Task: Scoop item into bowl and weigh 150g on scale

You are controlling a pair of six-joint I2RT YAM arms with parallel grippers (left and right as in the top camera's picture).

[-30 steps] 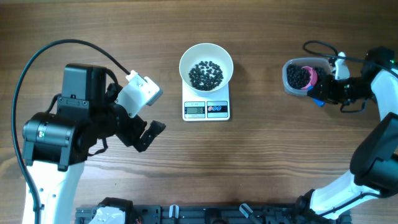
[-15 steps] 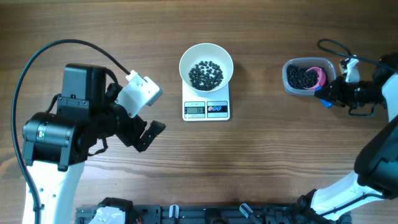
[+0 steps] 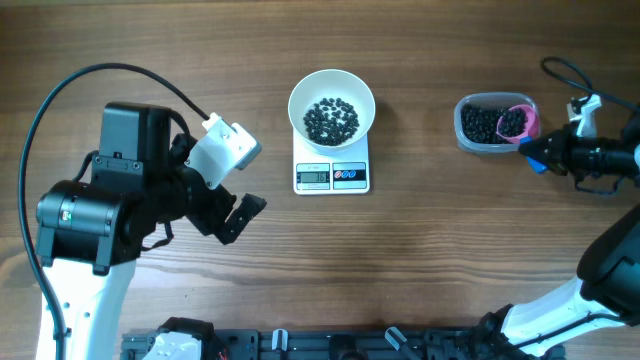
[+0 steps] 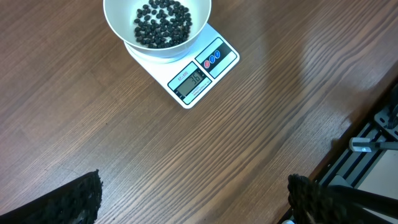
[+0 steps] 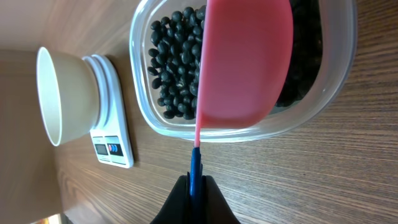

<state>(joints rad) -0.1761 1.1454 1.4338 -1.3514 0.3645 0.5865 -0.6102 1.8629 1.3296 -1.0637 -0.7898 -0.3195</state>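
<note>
Pellets (image 3: 480, 123) sit in tub (image 3: 465, 137) — pink scoop (image 3: 520, 122), right tool (image 3: 545, 157) shifted rightward.

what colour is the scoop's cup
Pink; the scoop shows best in the right wrist view.
</note>
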